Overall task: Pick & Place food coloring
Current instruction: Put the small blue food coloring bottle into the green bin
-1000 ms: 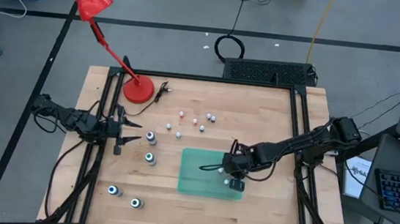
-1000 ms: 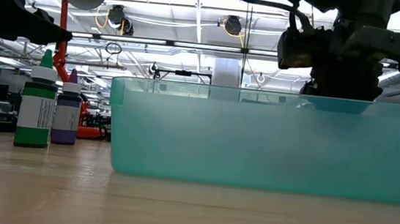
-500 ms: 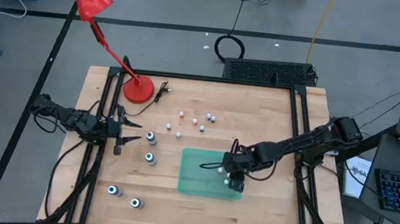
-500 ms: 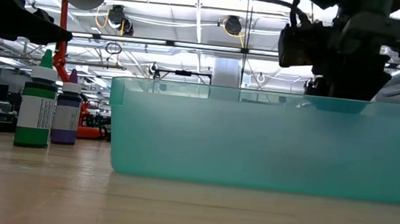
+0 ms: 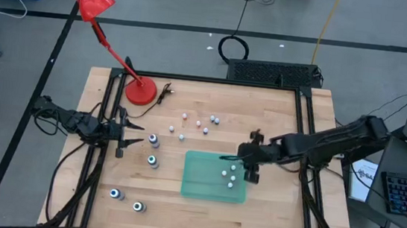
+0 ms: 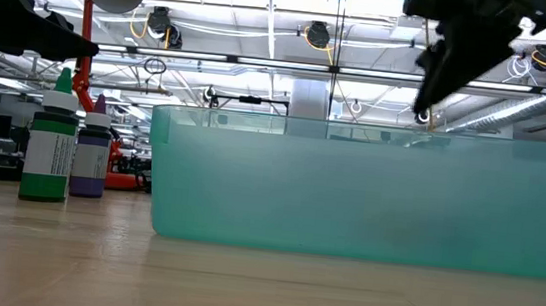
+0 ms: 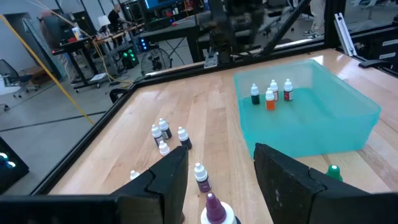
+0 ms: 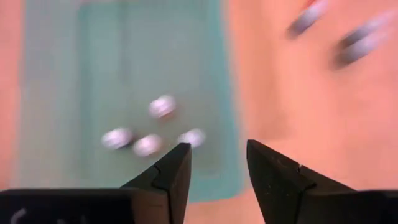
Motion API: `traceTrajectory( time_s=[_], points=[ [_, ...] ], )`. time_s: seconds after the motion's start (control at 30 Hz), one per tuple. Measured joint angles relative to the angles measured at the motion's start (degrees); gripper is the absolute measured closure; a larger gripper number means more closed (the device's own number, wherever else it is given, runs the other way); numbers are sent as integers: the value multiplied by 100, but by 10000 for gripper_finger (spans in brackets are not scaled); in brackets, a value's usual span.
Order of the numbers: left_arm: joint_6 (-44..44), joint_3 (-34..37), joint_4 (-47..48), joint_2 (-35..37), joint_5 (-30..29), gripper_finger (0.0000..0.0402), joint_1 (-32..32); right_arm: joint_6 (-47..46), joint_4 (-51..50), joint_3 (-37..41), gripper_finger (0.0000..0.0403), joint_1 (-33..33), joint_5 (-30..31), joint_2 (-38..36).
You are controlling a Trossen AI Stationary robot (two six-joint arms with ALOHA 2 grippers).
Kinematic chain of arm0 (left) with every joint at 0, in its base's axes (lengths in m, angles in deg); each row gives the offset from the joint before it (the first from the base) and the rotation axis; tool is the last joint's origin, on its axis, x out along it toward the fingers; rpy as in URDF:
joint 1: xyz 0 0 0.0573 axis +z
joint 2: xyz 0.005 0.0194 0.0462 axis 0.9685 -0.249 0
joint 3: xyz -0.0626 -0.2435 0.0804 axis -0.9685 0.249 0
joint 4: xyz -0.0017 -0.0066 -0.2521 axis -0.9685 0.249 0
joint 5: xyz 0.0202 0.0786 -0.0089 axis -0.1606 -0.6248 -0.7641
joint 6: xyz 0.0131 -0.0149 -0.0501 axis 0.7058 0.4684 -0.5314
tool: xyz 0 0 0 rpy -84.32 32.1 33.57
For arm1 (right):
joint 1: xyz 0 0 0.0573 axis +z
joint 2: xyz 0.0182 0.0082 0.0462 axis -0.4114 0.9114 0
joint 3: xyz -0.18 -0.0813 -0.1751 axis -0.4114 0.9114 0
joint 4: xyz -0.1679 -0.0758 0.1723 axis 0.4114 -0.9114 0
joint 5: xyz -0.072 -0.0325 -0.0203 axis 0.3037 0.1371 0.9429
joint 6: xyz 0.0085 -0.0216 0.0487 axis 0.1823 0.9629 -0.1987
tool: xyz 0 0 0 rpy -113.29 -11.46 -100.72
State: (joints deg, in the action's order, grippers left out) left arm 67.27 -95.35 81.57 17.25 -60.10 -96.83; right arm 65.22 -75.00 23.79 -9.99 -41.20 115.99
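Observation:
The food coloring is a set of tiny bottles. Several stand upright in the teal tray (image 5: 208,182), the tray bottles (image 5: 232,175) (image 7: 271,94) near its right end. My right gripper (image 5: 247,167) (image 8: 217,167) hovers open above that end with nothing between its fingers. Small bottles (image 5: 197,124) are scattered on the wood farther back. Bigger bottles (image 5: 153,149) stand left of the tray. My left gripper (image 5: 134,133) (image 7: 217,180) waits open at the table's left. A purple-topped bottle (image 7: 214,208) stands just ahead of it, untouched.
A red desk lamp (image 5: 140,91) stands at the far left of the table. Two more bottles (image 5: 126,200) sit near the front left. In the low view, a green bottle (image 6: 50,147) and a purple one (image 6: 91,156) stand left of the tray wall (image 6: 350,191).
My right gripper has risen out of the tray and drawn back toward the table's right and far edges, tipping less steeply. The small bottles it covered now show standing in the tray's right end. The left arm has kept still.

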Motion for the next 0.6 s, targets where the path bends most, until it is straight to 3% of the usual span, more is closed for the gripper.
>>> traceTrajectory(
  time_s=[0.17,0.37,0.5,0.6],
  points=[
    [0,0,2,1,1,215,1,983,790,623,264,-237,981,-1012],
    [-122,0,-358,2,2,215,1,1579,2803,2042,265,-893,1024,-2142],
    [-122,0,-658,2,-1,215,0,1908,3646,2641,266,-1382,1006,-2312],
    [-152,0,-734,2,0,215,0,1971,3738,2568,266,-1878,851,-1925]
  ],
)
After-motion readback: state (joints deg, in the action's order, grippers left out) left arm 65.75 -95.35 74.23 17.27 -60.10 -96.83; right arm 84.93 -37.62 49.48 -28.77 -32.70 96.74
